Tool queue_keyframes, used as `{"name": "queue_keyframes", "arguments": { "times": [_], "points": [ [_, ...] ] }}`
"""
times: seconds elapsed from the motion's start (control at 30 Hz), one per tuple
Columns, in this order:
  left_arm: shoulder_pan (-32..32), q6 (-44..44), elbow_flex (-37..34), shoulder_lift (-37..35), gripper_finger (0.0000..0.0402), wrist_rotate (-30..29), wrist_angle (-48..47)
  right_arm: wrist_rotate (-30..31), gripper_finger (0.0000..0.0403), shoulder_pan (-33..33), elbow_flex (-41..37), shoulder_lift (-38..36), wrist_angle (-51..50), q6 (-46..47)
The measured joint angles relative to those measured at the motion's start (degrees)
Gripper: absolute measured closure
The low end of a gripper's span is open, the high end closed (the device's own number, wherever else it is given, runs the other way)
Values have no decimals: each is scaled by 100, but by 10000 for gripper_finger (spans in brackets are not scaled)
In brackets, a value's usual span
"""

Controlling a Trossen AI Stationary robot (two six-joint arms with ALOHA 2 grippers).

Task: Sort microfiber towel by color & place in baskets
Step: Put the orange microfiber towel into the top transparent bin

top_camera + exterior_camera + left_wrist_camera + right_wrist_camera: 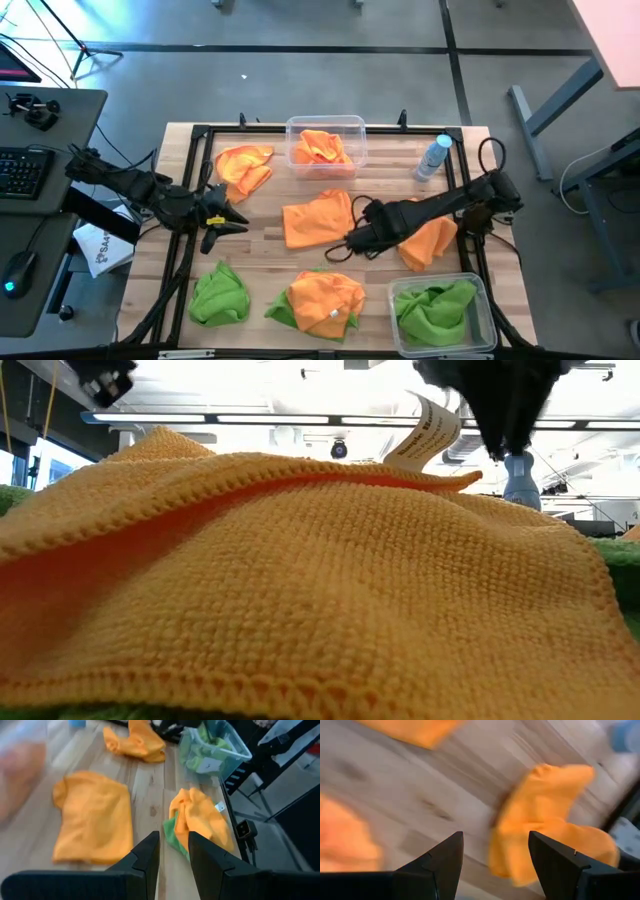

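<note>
Orange and green microfiber towels lie spread on the wooden table. One orange towel [318, 218] lies flat at the centre, and another [432, 242] lies at the right, partly under my right arm. A third orange towel [243, 166] is at the far left. A green towel [220, 293] lies near left, and an orange one on a green one [325, 303] lies near centre. The far basket [352, 128] holds orange cloth; the near right basket [482, 322] holds green. My left gripper [222, 215] hovers open left of centre. My right gripper [345, 245] hangs partly open beside the centre towel.
A clear bottle with a blue cap [433, 158] stands at the far right of the table. A black frame [200, 132] runs round the table's edge. A desk with a keyboard [25, 170] stands off the table's left side.
</note>
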Motion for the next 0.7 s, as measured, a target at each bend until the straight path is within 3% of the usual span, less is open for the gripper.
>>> {"name": "queue_keyframes", "arguments": {
  "times": [0.2, 0.4, 0.7],
  "points": [
    [0, -637, -614, -618, 312, 132, 44, -483, 183, -223, -1798, -1030, 946, 126],
    [0, -482, -685, -761, 312, -137, 239, -902, 183, -592, -3547, -2038, 1986, 730],
    [11, 250, -685, -756, 312, -802, 947, -1503, 183, -1068, -5034, -2128, 3289, 302]
  ]
}}
